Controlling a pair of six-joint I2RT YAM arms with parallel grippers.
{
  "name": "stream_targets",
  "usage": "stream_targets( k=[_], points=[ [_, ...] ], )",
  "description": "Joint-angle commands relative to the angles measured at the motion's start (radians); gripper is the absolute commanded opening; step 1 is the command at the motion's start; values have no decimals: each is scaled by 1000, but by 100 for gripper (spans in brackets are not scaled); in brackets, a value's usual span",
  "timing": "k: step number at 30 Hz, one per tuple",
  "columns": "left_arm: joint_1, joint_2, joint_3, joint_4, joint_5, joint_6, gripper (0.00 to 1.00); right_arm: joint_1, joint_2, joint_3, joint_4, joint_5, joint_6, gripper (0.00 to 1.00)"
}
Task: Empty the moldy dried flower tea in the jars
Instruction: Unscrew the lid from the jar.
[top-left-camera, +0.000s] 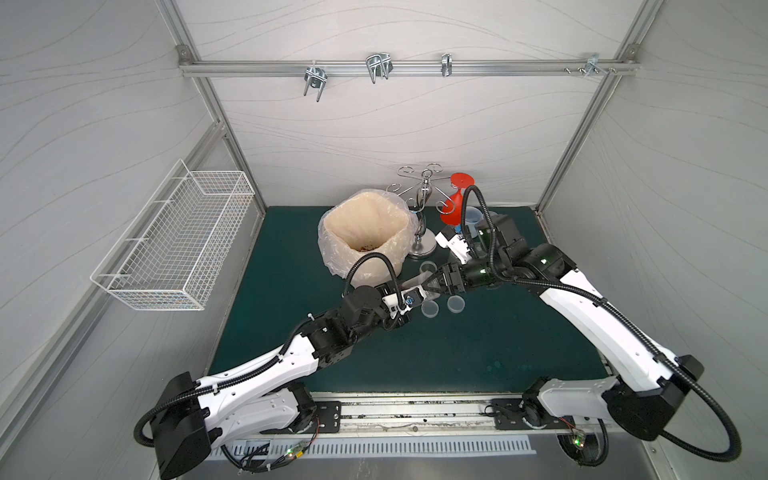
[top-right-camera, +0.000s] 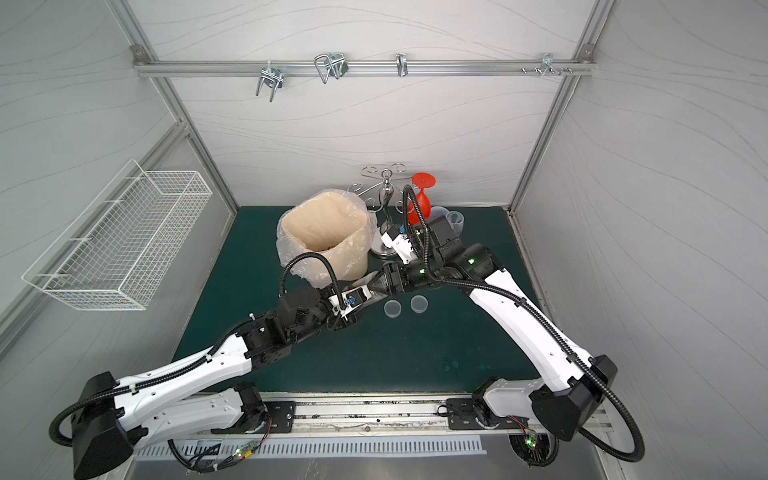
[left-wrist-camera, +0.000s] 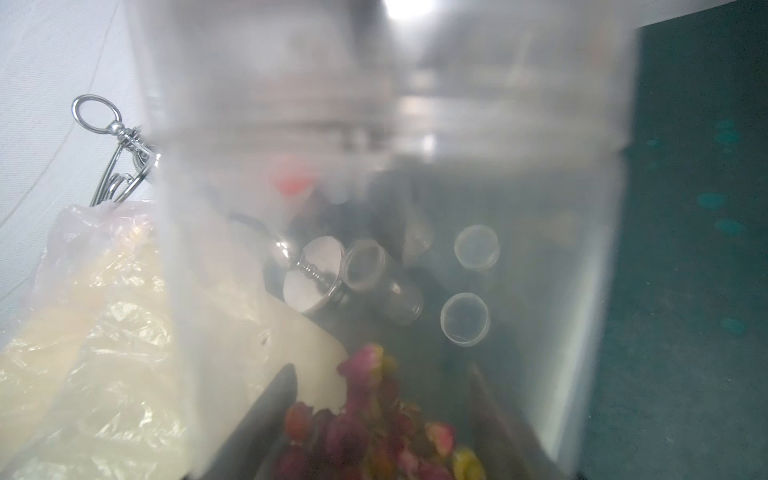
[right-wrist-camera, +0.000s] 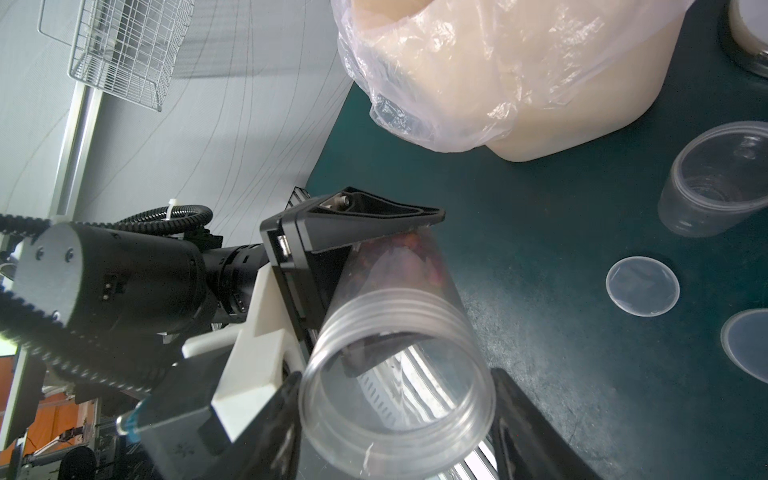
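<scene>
Your left fingers (right-wrist-camera: 374, 216) clamp the clear cylindrical plastic jar (right-wrist-camera: 395, 307), lid off, with reddish dried flower tea (left-wrist-camera: 353, 432) inside, just short of the cream plastic-lined bin (right-wrist-camera: 582, 124). Your right fingers (right-wrist-camera: 532, 428) bracket its mouth, grip unclear. Beside the bin, one open jar (right-wrist-camera: 715, 178) looks empty; this pour remains.
</scene>
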Motion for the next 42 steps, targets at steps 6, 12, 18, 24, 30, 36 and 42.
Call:
stream_targets(
  k=[6,12,18,24,30,36,42],
  points=[
    [-7,21,75,10,94,-2,0,8,50,66,-43,-96,-119,35],
    [20,16,87,-14,169,-46,0,6,70,91,-94,-118,-228,32],
    [64,4,129,-101,331,-96,0,8,88,115,-175,-132,-502,22],
    [118,9,180,-196,583,-143,0,31,88,128,-228,-80,-847,15],
    [149,21,208,-249,748,-154,0,69,76,123,-191,-5,-1005,17],
    [152,25,200,-223,650,-148,0,76,46,120,-102,-15,-907,61],
    [150,3,176,-151,365,-102,0,59,-134,31,115,84,-431,93]
  ],
)
